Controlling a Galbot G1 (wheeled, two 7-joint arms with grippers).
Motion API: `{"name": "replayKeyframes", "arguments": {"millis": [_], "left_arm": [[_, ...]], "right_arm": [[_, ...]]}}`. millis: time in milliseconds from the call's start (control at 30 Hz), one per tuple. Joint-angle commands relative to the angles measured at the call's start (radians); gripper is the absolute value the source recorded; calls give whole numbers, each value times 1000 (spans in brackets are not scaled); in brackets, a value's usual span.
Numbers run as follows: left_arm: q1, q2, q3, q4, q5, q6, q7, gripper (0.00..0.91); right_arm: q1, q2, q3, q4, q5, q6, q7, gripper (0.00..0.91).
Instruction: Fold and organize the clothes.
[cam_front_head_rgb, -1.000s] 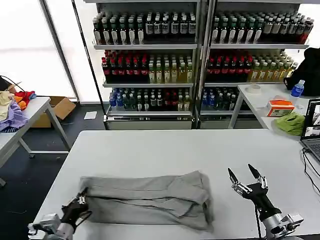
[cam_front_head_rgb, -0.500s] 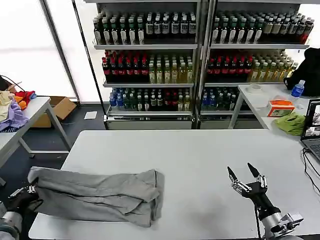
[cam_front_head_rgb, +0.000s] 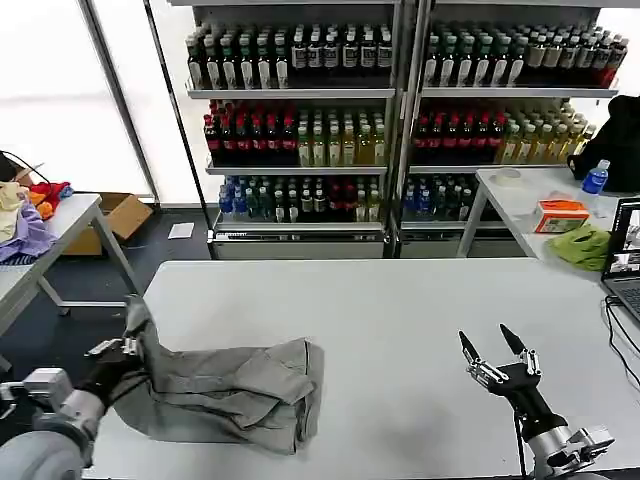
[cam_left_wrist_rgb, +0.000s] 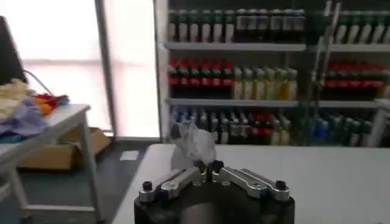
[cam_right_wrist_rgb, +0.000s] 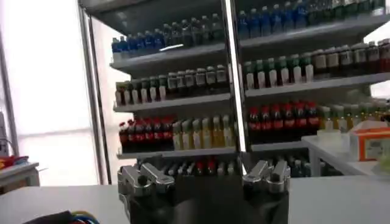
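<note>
A light grey shirt (cam_front_head_rgb: 235, 390) lies bunched and roughly folded on the near left part of the white table (cam_front_head_rgb: 400, 310). My left gripper (cam_front_head_rgb: 128, 345) is shut on the shirt's left edge, pulling a peak of cloth up at the table's left side. In the left wrist view that pinched tuft of grey shirt (cam_left_wrist_rgb: 194, 145) stands up from between the closed left gripper (cam_left_wrist_rgb: 208, 168). My right gripper (cam_front_head_rgb: 492, 345) hovers open over the near right of the table, holding nothing; in its wrist view the right gripper (cam_right_wrist_rgb: 205, 175) has its fingers spread wide.
A side table (cam_front_head_rgb: 60, 225) at left carries a purple-orange-yellow heap of garments (cam_front_head_rgb: 25, 215). Another table at right holds a lime-green cloth (cam_front_head_rgb: 582, 245), an orange box (cam_front_head_rgb: 560, 213), a water bottle (cam_front_head_rgb: 595, 178) and a laptop (cam_front_head_rgb: 627, 255). Drink shelves (cam_front_head_rgb: 400, 110) stand behind.
The left gripper dragged the shirt leftward across the table, swung out past the edge, and has now come back in and up, lifting the shirt's left edge. The right gripper stayed put.
</note>
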Motion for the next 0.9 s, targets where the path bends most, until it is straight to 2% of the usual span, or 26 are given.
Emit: {"name": "replayKeyframes", "arguments": {"millis": [33, 200, 433, 633, 800, 833, 867, 900], "left_arm": [[-67, -7, 395, -10, 103, -17, -31, 10], [-74, -69, 510, 29, 215, -26, -38, 10], [-171, -135, 618, 111, 241, -7, -63, 10], [-182, -138, 642, 111, 178, 9, -79, 10], [-245, -175, 667, 148, 72, 49, -140, 10], [-250, -180, 671, 152, 72, 53, -140, 534], [-256, -186, 673, 157, 73, 59, -140, 907], [-257, -189, 673, 164, 75, 65, -139, 907]], "right_arm": [[-9, 0, 11, 5, -1, -2, 4, 907], [-9, 18, 1, 9, -20, -9, 4, 907], [-13, 21, -5, 12, -17, -24, 14, 907], [-9, 23, -18, 0, -30, -28, 15, 907], [-4, 32, -40, -19, -60, -25, 15, 907], [-1, 33, -43, -24, -68, -25, 15, 907], [0, 32, -48, -26, -67, -25, 17, 907], [0, 32, -49, -25, -65, -26, 17, 907]]}}
